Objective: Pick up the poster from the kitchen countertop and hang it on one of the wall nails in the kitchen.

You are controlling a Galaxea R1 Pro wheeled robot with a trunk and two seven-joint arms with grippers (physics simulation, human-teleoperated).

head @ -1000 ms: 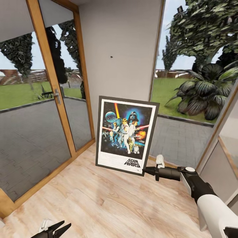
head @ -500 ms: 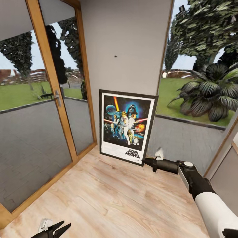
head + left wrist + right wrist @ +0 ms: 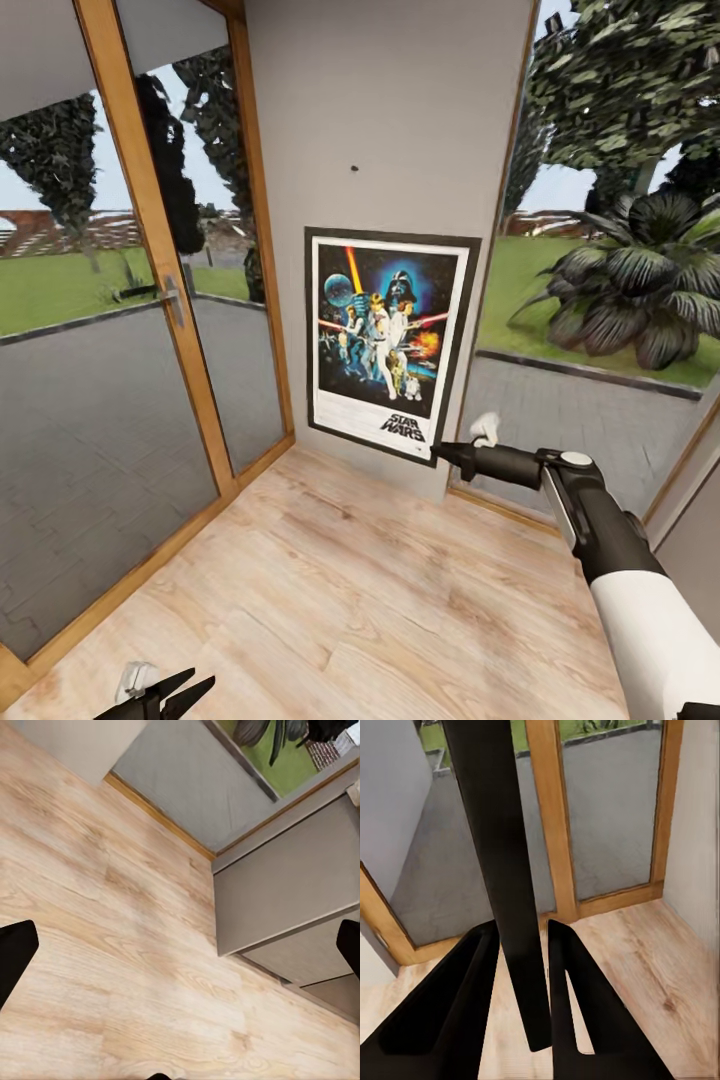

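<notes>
The Star Wars poster [image 3: 388, 345], black-framed with a white border, hangs upright close in front of the grey wall panel. My right gripper [image 3: 440, 455] is shut on its lower right corner. In the right wrist view the poster's dark edge [image 3: 502, 870] runs between the two black fingers [image 3: 577, 1012]. A small dark nail [image 3: 353, 168] sits on the wall above the poster's top edge, apart from it. My left gripper [image 3: 170, 695] is open and empty, low over the wooden floor. The kitchen countertop is out of view.
A wood-framed glass door [image 3: 175, 300] with a handle stands to the left of the wall panel. A tall window [image 3: 600, 300] onto a garden lies to the right. A grey cabinet [image 3: 292, 907] appears in the left wrist view. Light wooden floor [image 3: 350, 600] spreads below.
The right gripper has lifted the poster higher and carried it toward the wall, straightening it from tilted to upright. The head view has shifted slightly. The left gripper stays put.
</notes>
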